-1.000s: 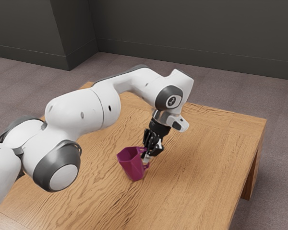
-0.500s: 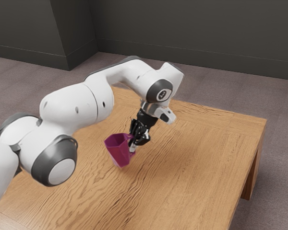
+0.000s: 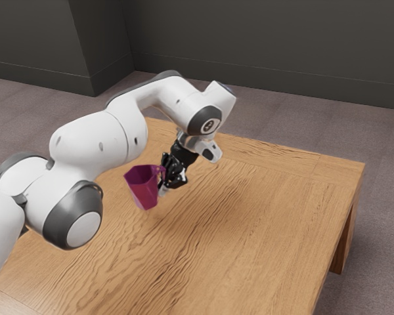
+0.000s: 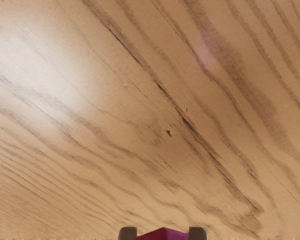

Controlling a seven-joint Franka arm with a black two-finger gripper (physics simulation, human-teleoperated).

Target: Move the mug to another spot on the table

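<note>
The arm (image 3: 118, 138) is sweeping in from the exterior view's left, elbow high, wrist bent down over the table (image 3: 269, 223). The gripper (image 3: 164, 186) is clamped on the mug (image 3: 143, 186), its black fingers pinching it on the side toward the exterior view's right, where rim and handle meet. The purple mug is hanging tilted from that grip, mouth up and leaning away from the hand. Whether its base is clear of the wood, I cannot tell from here.

It is travelling, too. A second ago it was sitting lower and nearer the middle of the table. Half a second ago it was partway across, and now it is well toward the exterior view's left and farther back, close in front of the arm's big white link. The whole arm has been folding back with it.

In the wrist view, two grey fingertips (image 4: 128, 233) are flanking a sliver of purple mug (image 4: 162, 233) right under the hand. Bare wood grain (image 4: 140, 100) is stretching out beyond it.

The right-hand stretch of the table is lying open out to its far corner. The grey floor (image 3: 381, 144) and dark wall (image 3: 282, 39) are sitting behind.
</note>
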